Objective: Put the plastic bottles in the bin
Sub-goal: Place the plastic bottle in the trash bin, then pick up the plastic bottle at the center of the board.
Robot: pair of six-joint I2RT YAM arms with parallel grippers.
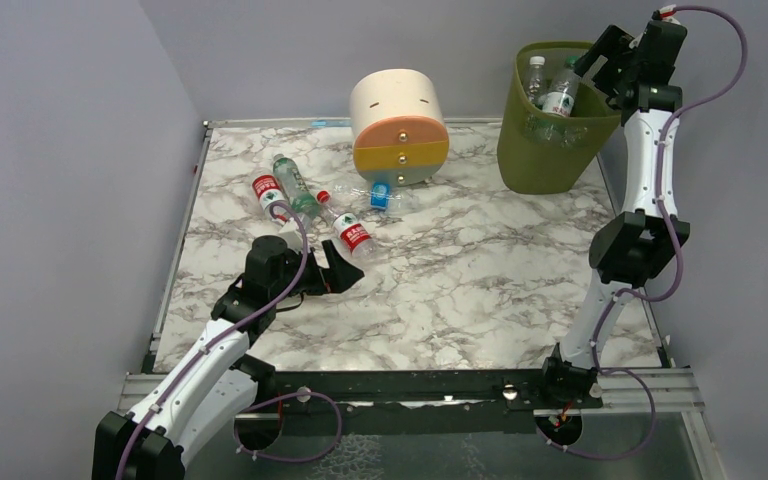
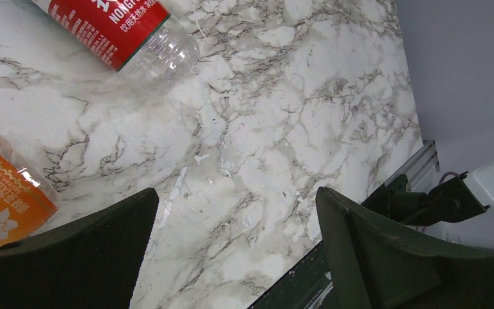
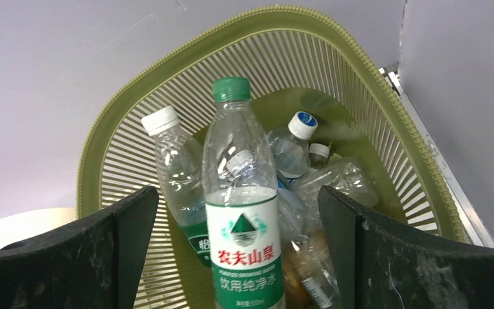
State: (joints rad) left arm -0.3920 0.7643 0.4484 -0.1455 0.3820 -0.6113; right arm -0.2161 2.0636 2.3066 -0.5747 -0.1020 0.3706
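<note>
The olive-green mesh bin (image 1: 545, 150) stands at the back right with several bottles inside. My right gripper (image 1: 592, 68) hovers over its rim, jaws wide open. In the right wrist view a green-labelled bottle (image 3: 241, 212) stands upright between the jaws (image 3: 238, 215) without touching either, over the bin (image 3: 135, 129). Five bottles lie on the table: two red-labelled (image 1: 270, 196) (image 1: 352, 234), one green (image 1: 295, 186), one with a blue label, one orange-labelled. My left gripper (image 1: 343, 272) is open and empty just before the nearer red bottle (image 2: 112, 29). The orange-labelled bottle (image 2: 6, 203) lies beside its left finger.
A cream, orange and yellow round drawer unit (image 1: 398, 125) stands at the back centre, close behind the bottles. The table's near metal rail (image 2: 418, 170) shows in the left wrist view. Grey walls close in the left, back and right.
</note>
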